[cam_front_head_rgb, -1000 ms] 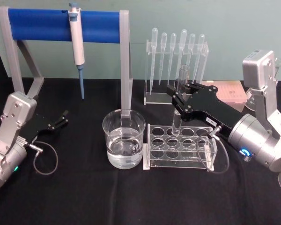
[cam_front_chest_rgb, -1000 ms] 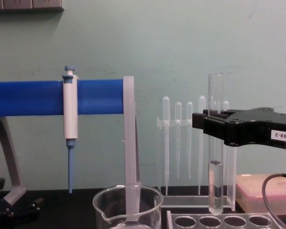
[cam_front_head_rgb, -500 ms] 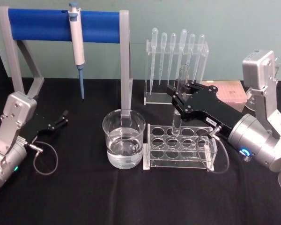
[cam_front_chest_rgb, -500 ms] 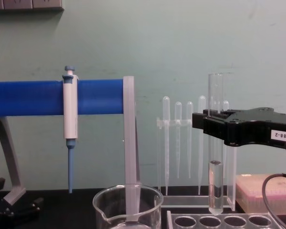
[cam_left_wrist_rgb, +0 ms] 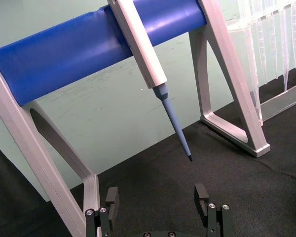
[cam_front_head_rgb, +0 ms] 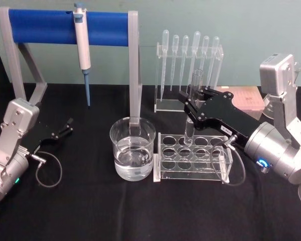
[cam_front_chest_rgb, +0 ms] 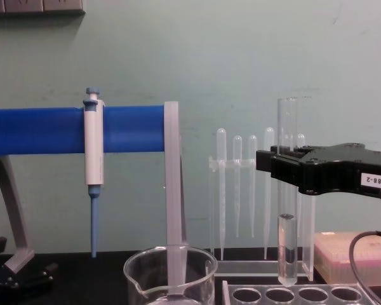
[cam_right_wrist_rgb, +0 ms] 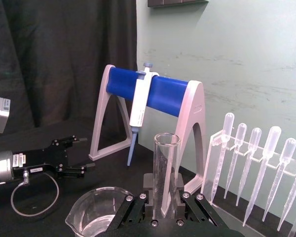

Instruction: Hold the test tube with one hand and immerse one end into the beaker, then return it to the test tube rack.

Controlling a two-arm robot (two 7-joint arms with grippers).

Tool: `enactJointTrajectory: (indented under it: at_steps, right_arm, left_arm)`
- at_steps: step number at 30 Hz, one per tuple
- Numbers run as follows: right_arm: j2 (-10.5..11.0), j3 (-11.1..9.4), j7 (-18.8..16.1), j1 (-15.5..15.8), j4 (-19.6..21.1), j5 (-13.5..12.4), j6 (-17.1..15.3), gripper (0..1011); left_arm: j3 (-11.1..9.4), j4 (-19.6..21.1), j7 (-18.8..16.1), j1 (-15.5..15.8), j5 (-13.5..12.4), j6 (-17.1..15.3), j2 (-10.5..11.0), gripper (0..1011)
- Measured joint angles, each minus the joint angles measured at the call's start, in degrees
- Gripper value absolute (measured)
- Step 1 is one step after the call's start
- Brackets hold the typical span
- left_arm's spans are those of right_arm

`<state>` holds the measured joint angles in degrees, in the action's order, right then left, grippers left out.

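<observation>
The right black flat pincer (cam_front_chest_rgb: 286, 166), clamped on the clear round-bottomed glass test tube (cam_front_chest_rgb: 287, 254), holds it upright, its rounded end just above the clear plastic rack with round holes (cam_front_head_rgb: 190, 169). The rack stands beside the wide clear glass beaker (cam_front_head_rgb: 133, 150) on the black counter (cam_front_head_rgb: 140, 211). The left pincer (cam_left_wrist_rgb: 157, 197) rests at far left, fingers apart.

- I had the right gripper (cam_front_head_rgb: 189, 107) stretched forward from its silver wrist (cam_front_head_rgb: 273, 153), with the flat black body level.
- Its fingers were clamped on the test tube (cam_front_head_rgb: 196, 80), which stood upright between them with its open end above the pincer and its round end below.
- The left gripper (cam_front_head_rgb: 66, 125) sat parked well apart from that pincer, jaws spread, on its bent left wrist (cam_front_head_rgb: 10, 160).
</observation>
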<state>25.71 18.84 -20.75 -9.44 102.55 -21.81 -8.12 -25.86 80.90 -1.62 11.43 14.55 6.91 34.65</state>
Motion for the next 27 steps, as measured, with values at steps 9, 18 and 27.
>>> enactJointTrajectory:
  at_steps: [9,18,27]
  right_arm:
    - [0.00,0.00,0.00,0.00,0.00,0.00,0.00,225]
    - [-0.20,0.09,0.00,-0.28,0.00,-0.13,0.00,226]
    - [-3.07,3.00,-0.08,-4.68,-0.08,-0.57,-0.70,225]
  left_arm:
    - [0.00,0.00,0.00,0.00,0.00,0.00,0.00,1000]
    - [0.00,0.00,0.00,0.00,0.00,0.00,0.00,1000]
    - [0.00,0.00,0.00,0.00,0.00,0.00,0.00,1000]
